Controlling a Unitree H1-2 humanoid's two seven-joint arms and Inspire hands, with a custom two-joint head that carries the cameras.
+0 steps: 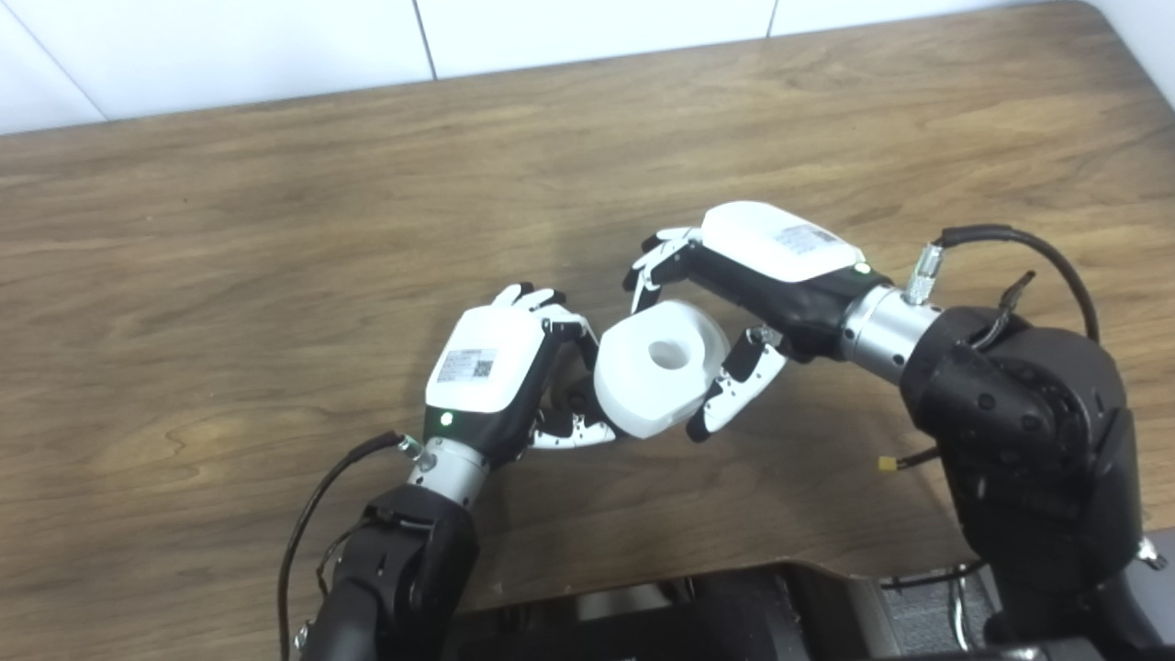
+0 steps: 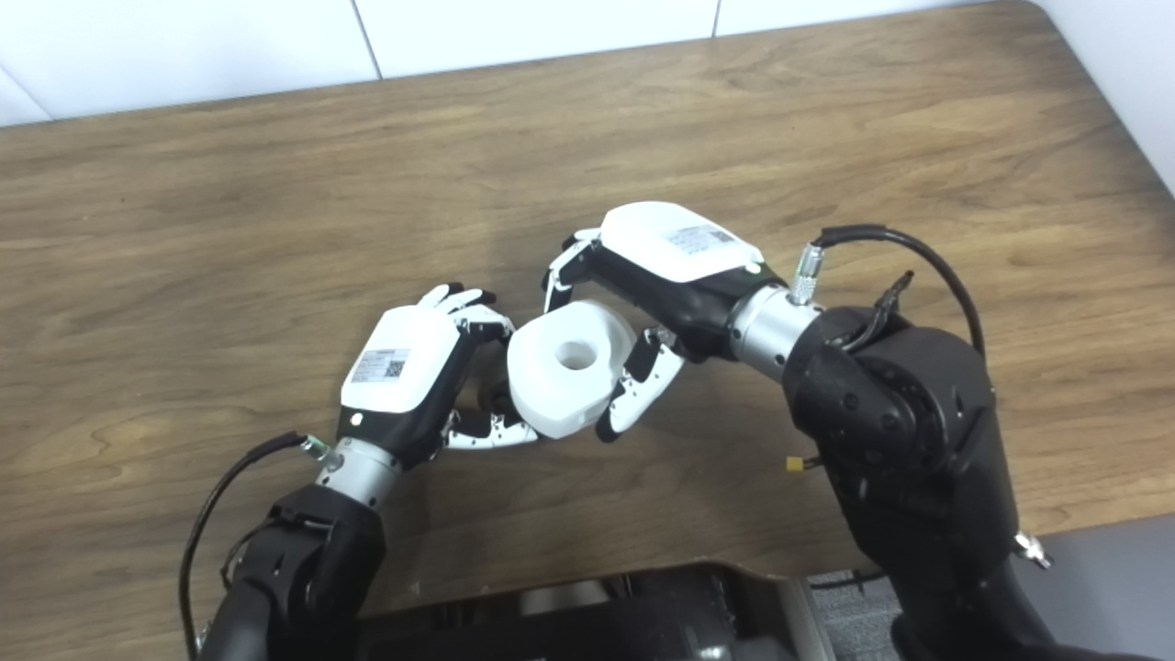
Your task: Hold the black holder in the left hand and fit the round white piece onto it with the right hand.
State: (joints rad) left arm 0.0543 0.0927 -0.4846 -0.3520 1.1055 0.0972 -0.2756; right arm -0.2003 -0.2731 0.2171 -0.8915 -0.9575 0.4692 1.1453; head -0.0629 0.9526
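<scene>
The round white piece (image 1: 643, 386), thick with a hole in its middle, is held just above the wooden table (image 1: 275, 229). My right hand (image 1: 762, 266) is shut on it, fingers over its far side and thumb against its near right side. Its left side presses against my left hand (image 1: 491, 367), whose fingers curl around a dark object, the black holder (image 1: 576, 397). Only a small dark part of the holder shows between the left fingers and the white piece; the rest is hidden, so I cannot tell how the two meet.
A white tiled wall (image 1: 587, 28) runs along the table's far edge. The table's rounded right corner (image 2: 1056, 18) is at the upper right. Black cables loop off both wrists, and my dark body (image 1: 734, 615) fills the bottom edge.
</scene>
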